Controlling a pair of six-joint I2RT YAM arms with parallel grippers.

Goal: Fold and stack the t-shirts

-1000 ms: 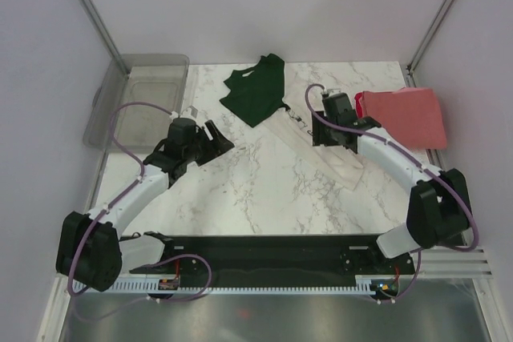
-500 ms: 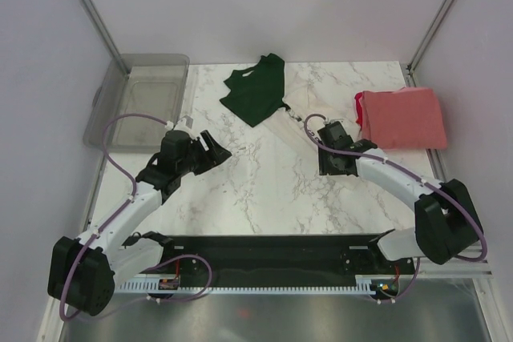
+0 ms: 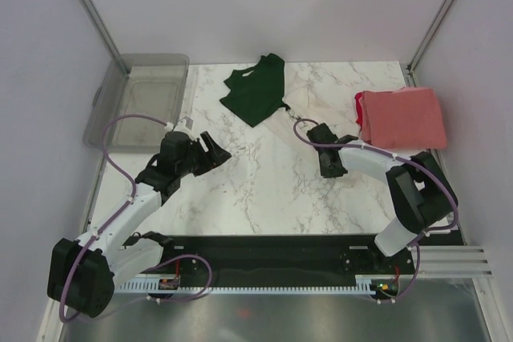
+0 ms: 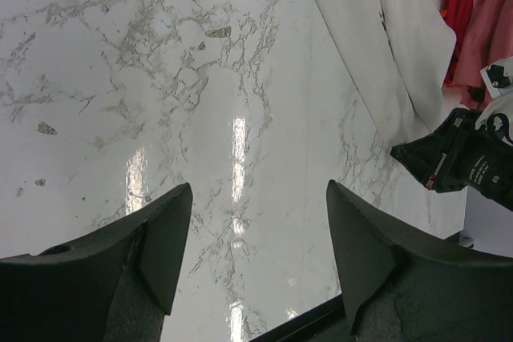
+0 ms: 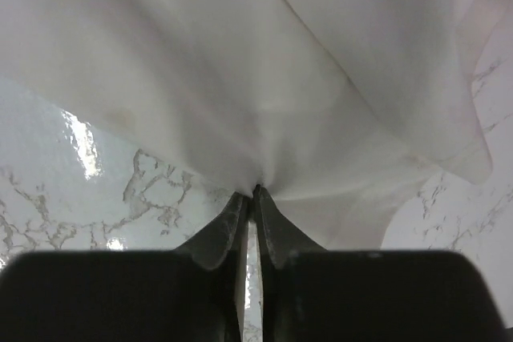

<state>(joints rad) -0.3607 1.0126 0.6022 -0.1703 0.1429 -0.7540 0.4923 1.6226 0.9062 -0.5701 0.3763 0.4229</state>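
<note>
From the left: past the clear grey bin (image 3: 144,98) at the marble table's (image 3: 264,190) back corner to the left gripper (image 4: 258,198), fingers spread wide over bare marble, holding nothing. Then mid-table to the cream-white t-shirt (image 3: 256,90), green sleeves bunched at the back edge, white body trailing toward the right gripper (image 5: 250,194), pinched tight on a fold of that cloth. Lastly to the coral-red t-shirt (image 3: 403,118), folded flat at the far right edge.

At the wrist views' edges, cream-white shirt (image 5: 240,78) and coral-red shirt (image 4: 489,22) partly out of frame.
</note>
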